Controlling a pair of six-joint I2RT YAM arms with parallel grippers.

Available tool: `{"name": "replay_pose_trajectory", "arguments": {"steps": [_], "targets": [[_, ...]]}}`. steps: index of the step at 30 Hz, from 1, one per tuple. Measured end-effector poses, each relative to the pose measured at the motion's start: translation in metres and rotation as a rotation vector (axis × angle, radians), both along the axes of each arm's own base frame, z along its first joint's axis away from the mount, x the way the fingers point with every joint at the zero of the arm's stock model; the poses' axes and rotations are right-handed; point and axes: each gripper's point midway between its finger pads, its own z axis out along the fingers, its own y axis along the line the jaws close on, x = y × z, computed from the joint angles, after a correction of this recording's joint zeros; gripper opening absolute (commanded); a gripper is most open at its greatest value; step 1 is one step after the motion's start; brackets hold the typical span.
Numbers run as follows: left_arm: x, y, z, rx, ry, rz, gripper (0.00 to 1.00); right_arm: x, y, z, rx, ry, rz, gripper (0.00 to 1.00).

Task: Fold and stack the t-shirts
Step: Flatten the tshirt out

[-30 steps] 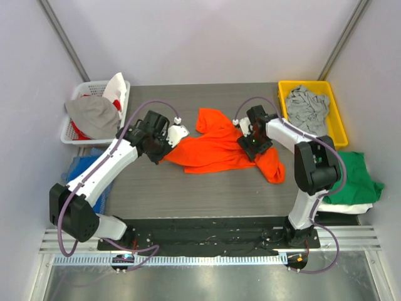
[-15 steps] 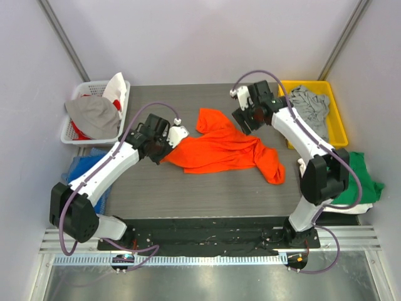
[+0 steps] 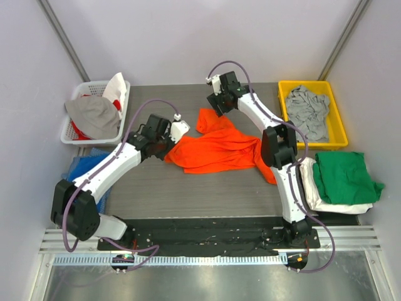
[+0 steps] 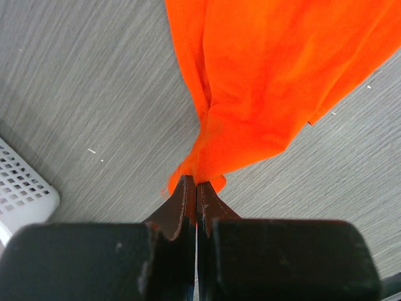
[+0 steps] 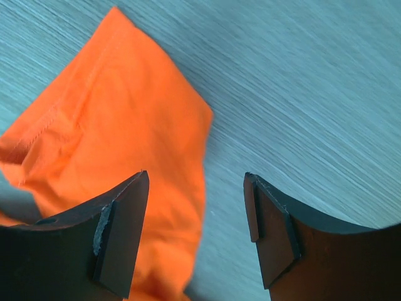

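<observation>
Orange t-shirt [image 3: 219, 150] — white basket [image 3: 84, 87] left, yellow bin [image 3: 336, 119] right.

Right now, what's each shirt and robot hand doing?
orange t-shirt: unfolded, rumpled on the table, one end pinched.
left gripper: shut on orange t-shirt.
right gripper: open, empty, over orange t-shirt's far corner.
grey t-shirt: crumpled in yellow bin.
green t-shirt: folded, atop white t-shirt.

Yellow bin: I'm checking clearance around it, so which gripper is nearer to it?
Right. The right gripper is open above a far corner of the orange t-shirt, left of the yellow bin; the left gripper, shut on that shirt's other end, is farther left.
</observation>
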Motion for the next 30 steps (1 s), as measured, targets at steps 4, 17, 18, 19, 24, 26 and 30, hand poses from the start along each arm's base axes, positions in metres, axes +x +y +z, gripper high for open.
{"name": "replay_pose_trajectory", "arguments": {"steps": [4, 17, 18, 19, 24, 26, 30], "targets": [[-0.001, 0.001, -0.011, 0.008, 0.017, 0.002, 0.0, 0.003, 0.015, -0.023, 0.016, 0.027, 0.023, 0.69], [0.001, -0.002, -0.044, 0.04, 0.095, 0.005, 0.0, 0.027, 0.05, -0.028, 0.1, -0.044, 0.089, 0.7], [0.0, -0.002, -0.045, 0.041, 0.098, 0.006, 0.0, 0.026, 0.051, -0.034, 0.099, -0.037, 0.092, 0.7], [0.0, -0.002, -0.046, 0.04, 0.1, 0.006, 0.0, 0.026, 0.052, -0.04, 0.098, -0.03, 0.095, 0.7], [0.0, -0.003, -0.047, 0.038, 0.103, 0.008, 0.0, 0.026, 0.055, -0.066, 0.101, 0.0, 0.116, 0.7], [0.0, -0.003, -0.047, 0.038, 0.104, 0.008, 0.0, 0.028, 0.056, -0.066, 0.099, -0.008, 0.122, 0.69], [0.001, -0.003, -0.049, 0.039, 0.107, 0.009, 0.0, 0.028, 0.057, -0.066, 0.098, -0.012, 0.134, 0.65]]}}
